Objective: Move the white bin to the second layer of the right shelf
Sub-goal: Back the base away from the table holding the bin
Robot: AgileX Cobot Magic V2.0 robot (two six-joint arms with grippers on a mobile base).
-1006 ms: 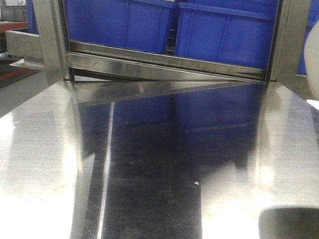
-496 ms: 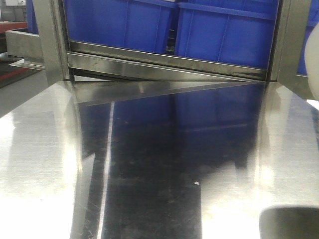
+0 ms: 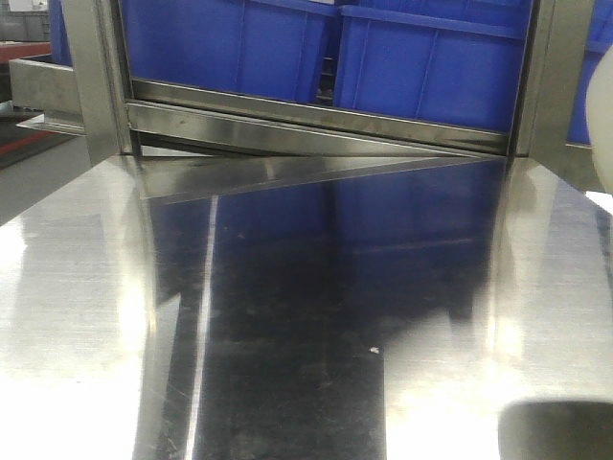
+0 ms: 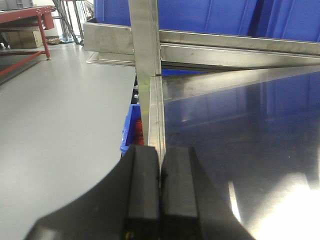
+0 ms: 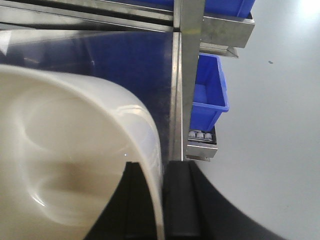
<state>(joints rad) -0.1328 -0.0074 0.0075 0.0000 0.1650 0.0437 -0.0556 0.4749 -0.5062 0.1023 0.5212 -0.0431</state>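
The white bin [image 5: 65,150] fills the left of the right wrist view, its mouth facing the camera. My right gripper [image 5: 161,172] is shut on the bin's rim, one finger inside the wall and one outside. A sliver of the bin [image 3: 601,115] shows at the right edge of the front view. My left gripper [image 4: 160,155] is shut and empty, above the left edge of the steel tabletop [image 4: 240,130]. A few white rollers [image 5: 200,135] of a lower rack level show below the right post; which shelf layer they belong to I cannot tell.
Blue crates [image 3: 421,57] sit on the rack level behind the tabletop [image 3: 96,287], behind a steel front bar [image 3: 316,125]. Steel posts [image 3: 96,77] stand at both sides. A smaller blue crate [image 5: 210,95] sits beyond the right post [image 5: 189,75]. Grey floor [image 4: 55,115] lies to the left.
The scene has shifted slightly in the front view; the white bin at the right edge stays about where it was. Nothing else has moved.
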